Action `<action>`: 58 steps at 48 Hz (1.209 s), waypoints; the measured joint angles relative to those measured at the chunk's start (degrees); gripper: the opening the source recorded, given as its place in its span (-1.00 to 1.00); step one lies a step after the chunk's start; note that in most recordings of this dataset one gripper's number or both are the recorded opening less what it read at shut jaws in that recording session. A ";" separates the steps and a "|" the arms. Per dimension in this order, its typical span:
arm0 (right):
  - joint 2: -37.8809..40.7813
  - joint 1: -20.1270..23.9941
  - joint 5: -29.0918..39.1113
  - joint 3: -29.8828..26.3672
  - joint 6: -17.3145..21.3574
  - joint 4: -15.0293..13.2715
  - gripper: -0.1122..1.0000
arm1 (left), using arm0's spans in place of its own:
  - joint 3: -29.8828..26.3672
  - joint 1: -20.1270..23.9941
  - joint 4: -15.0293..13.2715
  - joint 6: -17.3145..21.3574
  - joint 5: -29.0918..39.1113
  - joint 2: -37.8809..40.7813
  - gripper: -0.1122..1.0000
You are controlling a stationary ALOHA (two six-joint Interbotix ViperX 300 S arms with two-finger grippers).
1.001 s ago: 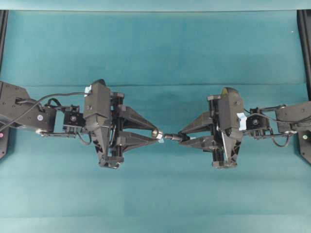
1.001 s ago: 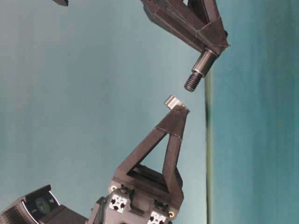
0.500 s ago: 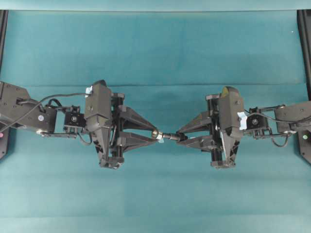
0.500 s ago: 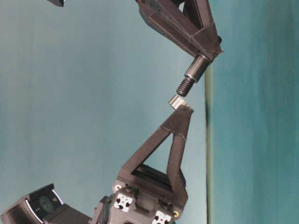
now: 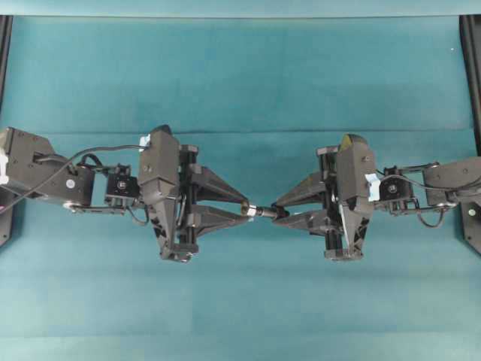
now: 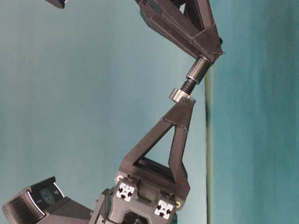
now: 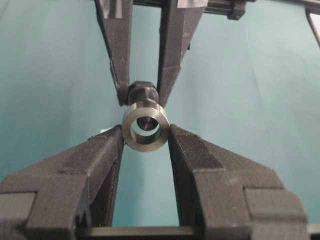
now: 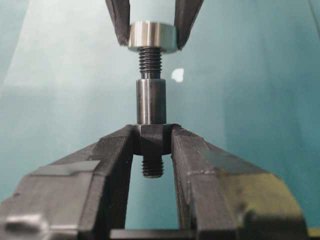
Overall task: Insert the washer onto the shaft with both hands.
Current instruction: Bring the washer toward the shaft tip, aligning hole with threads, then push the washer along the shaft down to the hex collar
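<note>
Teal cloth (image 5: 240,75) covers the table beneath both arms.

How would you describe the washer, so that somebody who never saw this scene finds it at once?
Find the two black arms meeting above the teal table. Between the left pincer fingertips sits the washer, a small silvery metal ring. Unlike the dark grey threaded shaft entering it, it is bright and hollow.

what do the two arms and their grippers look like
Both arms are matte black with loose black cables near the wrists. The left gripper and right gripper each have two hollow triangular fingers tapering to points. Each arm carries a pale blue tape patch, and silver screws dot the housings.
</note>
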 measured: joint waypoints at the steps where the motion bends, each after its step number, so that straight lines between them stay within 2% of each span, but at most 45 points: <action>1: 0.00 0.00 0.00 0.00 0.09 0.00 -0.81 | -0.09 0.00 0.00 0.00 0.09 0.00 -0.16; 58: 0.09 0.09 0.00 0.00 0.09 -0.09 -0.81 | -5.27 -0.09 0.09 0.62 4.13 5.10 -0.16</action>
